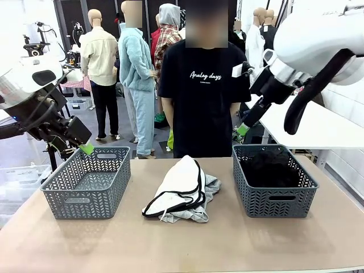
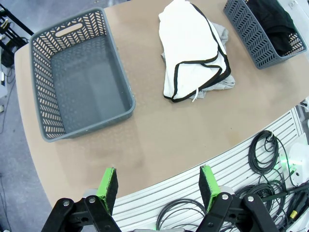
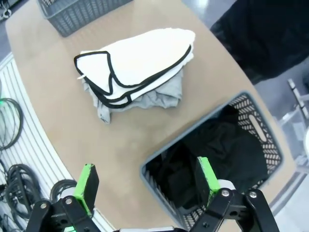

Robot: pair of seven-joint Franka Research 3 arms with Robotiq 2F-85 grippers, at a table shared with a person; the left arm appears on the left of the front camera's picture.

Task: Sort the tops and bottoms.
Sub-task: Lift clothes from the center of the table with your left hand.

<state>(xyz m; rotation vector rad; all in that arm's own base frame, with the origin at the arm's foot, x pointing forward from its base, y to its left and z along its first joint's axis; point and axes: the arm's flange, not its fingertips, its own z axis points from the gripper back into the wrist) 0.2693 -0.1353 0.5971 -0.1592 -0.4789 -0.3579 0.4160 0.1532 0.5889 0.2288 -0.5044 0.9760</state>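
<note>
A pile of clothes lies mid-table: a white garment with black trim (image 1: 181,185) (image 2: 190,46) (image 3: 137,63) on top of a grey garment (image 1: 196,213) (image 3: 161,94). The left grey basket (image 1: 67,200) (image 2: 44,116) is empty. The right grey basket (image 1: 273,200) (image 3: 273,150) holds a black garment (image 1: 270,168) (image 3: 212,154). My left gripper (image 1: 82,147) (image 2: 158,186) hovers open above the table's near-left edge, beside the left basket. My right gripper (image 1: 243,129) (image 3: 147,183) hangs open above the right basket's near corner. Neither holds anything.
A person in a black T-shirt (image 1: 206,85) stands at the far side of the table, behind the pile. Cables (image 2: 263,154) lie on the slatted surface below the table's near edge. Bare tabletop (image 1: 182,244) stretches in front of the baskets.
</note>
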